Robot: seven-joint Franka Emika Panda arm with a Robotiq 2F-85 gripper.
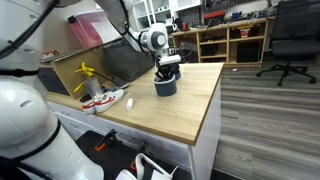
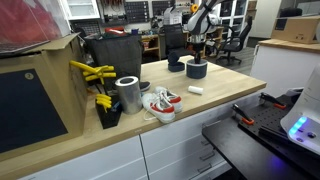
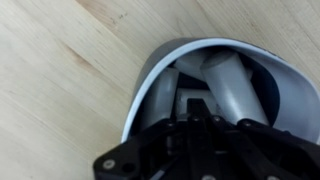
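Dark bowl [image 1: 165,86] sits on the desk [image 1: 185,112] with the hand [image 1: 166,72] dipped straight down into it, fingers pulled closed; can't tell if they're pinching anything. It's round and smooth with a pale rim. The desk is light wood grain, with sneakers [image 2: 160,103] side by side and an office chair [image 1: 290,40] behind.
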